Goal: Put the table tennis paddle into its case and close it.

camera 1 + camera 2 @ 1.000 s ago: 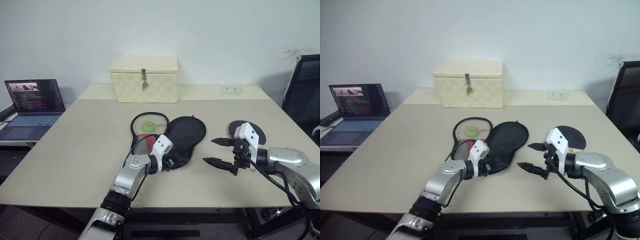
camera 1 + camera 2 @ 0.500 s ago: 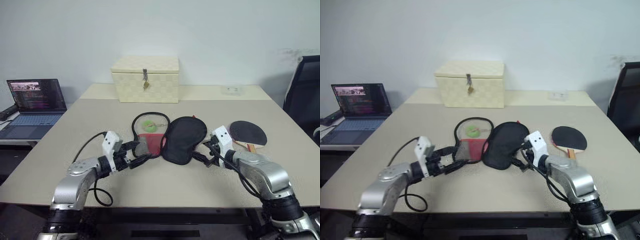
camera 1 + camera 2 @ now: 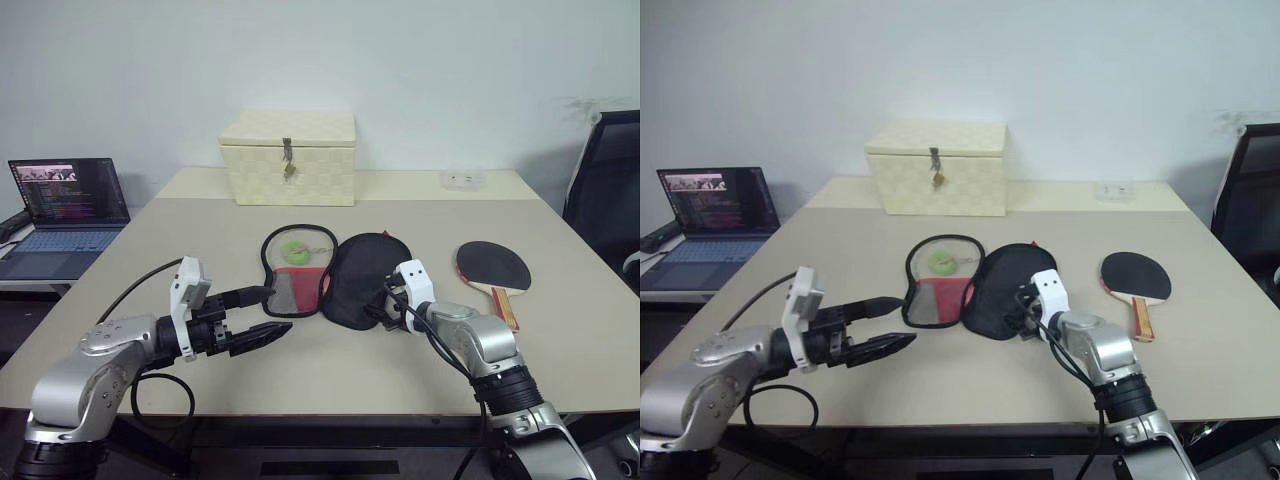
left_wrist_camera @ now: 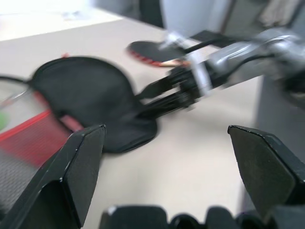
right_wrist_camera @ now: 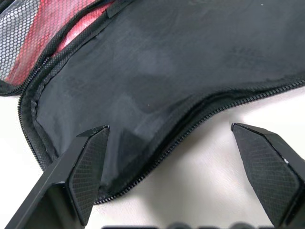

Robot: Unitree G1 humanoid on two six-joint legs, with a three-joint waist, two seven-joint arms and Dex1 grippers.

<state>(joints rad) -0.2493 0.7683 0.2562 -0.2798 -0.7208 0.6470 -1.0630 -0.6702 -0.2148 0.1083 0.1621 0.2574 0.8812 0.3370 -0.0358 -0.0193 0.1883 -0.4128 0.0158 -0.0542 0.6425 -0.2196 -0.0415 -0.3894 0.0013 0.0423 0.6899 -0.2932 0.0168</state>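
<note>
Where right gripper [image 3: 381, 306] hovers: case [image 3: 365, 275] beneath.

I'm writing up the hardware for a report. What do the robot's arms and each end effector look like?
Both arms have silver-grey metal shells with black joints. Each wrist carries a white block. The left end effector and the right end effector each have two black, pointed fingers; seen close, the finger pads are finely cross-hatched. A loose black cable loops along the left arm.
</note>
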